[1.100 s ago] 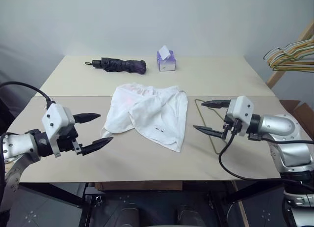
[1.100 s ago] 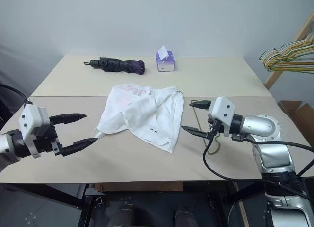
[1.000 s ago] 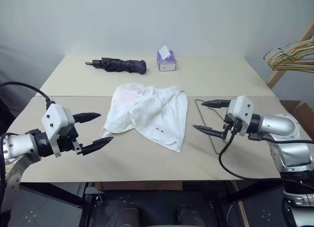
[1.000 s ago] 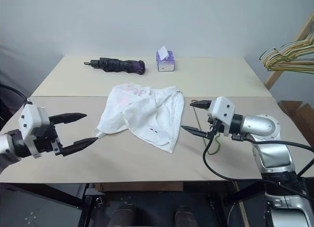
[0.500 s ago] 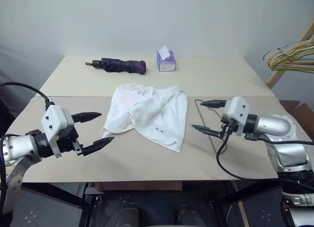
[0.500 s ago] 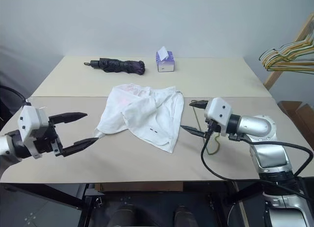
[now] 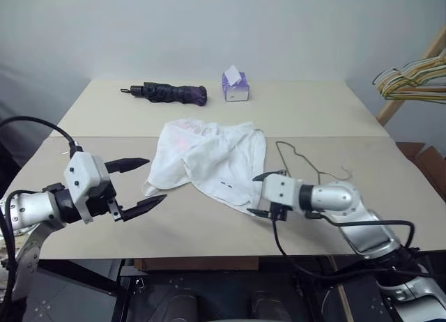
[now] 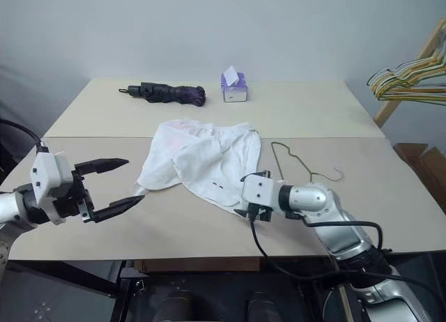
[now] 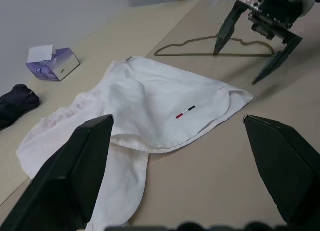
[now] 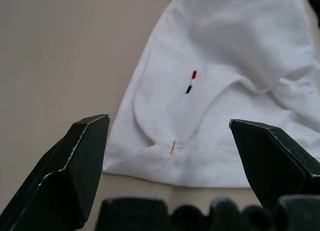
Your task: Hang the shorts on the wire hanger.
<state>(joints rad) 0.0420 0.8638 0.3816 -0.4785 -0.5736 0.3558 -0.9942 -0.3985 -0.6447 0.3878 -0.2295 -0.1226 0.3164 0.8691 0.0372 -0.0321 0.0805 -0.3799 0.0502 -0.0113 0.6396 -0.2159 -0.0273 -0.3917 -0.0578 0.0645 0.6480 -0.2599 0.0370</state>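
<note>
Shorts: white, thin, rumpled, gathered waistband, flat at centre of beige table. Wire hanger: thin olive-bronze triangle, small hook, lying just right of shorts. Right gripper: jaws spread wide, empty, angled down at near hem. Left gripper: released, empty, level, beside shorts' left edge.

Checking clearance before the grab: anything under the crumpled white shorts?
The white thin-fabric shorts lie directly on the beige table. The olive wire hanger lies beside them, apart. Whatever the folds cover cannot be seen.
</note>
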